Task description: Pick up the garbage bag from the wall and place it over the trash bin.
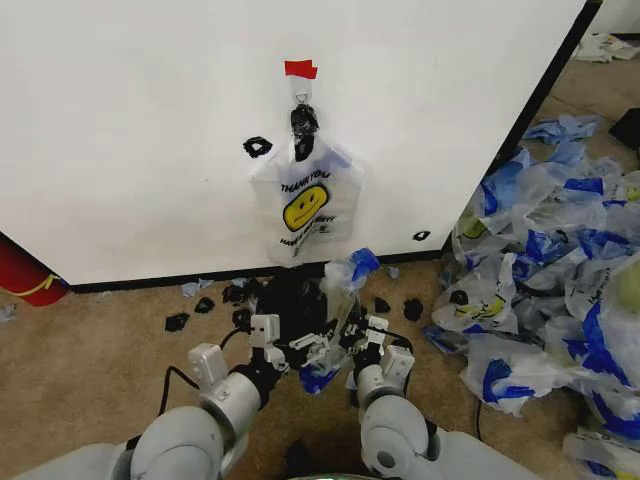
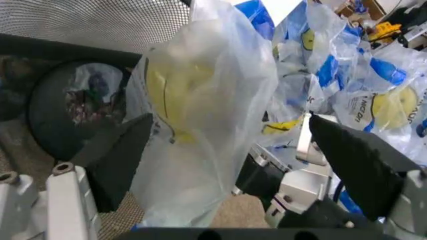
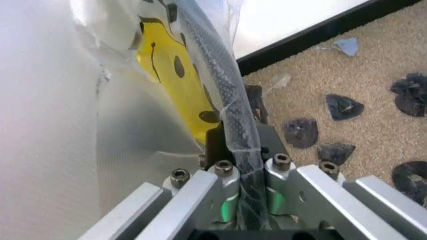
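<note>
- I see two smiley bags: one garbage bag [image 1: 305, 203] hangs on the wall [image 1: 150, 130] at twelve o'clock.
- The other [image 2: 200, 125] sits between my left gripper's [image 2: 227, 155] wide fingers.
- My right gripper [image 3: 243, 170] clamps plastic against the trash bin [image 1: 292, 305] rim.

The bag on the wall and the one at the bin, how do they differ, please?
The wall bag hangs flat from a clip; the bin bag sits crumpled at the trash bin. The wall bag's smiley faces out; the bin bag's is folded. Both are translucent white.
</note>
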